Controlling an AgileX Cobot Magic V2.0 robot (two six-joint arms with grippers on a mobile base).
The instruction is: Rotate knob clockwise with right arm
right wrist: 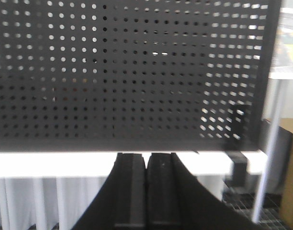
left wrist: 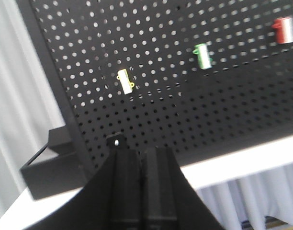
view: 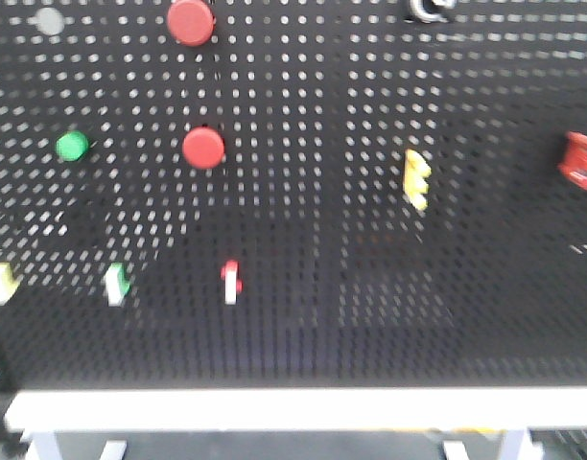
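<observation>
The knob point(view: 428, 8) is cut off by the top edge of the front view, upper right on the black pegboard point(view: 303, 240); only a black round part with a silver-white ring shows. Neither arm shows in the front view. In the right wrist view, my right gripper point(right wrist: 146, 155) is shut and empty, its black fingers point(right wrist: 162, 191) pressed together, level with the white table edge point(right wrist: 55, 163) below the pegboard point(right wrist: 127, 72); the knob is out of that view. My left gripper point(left wrist: 141, 151) is shut and empty before the pegboard's lower left.
The board carries two red push-buttons point(view: 191, 21) point(view: 203, 148), a green button point(view: 72, 146), a yellow block point(view: 417, 178), a red part point(view: 580, 160) and small rocker switches point(view: 231, 281) point(view: 116, 283). A white ledge point(view: 274, 407) runs below. A black box point(left wrist: 50, 167) stands left.
</observation>
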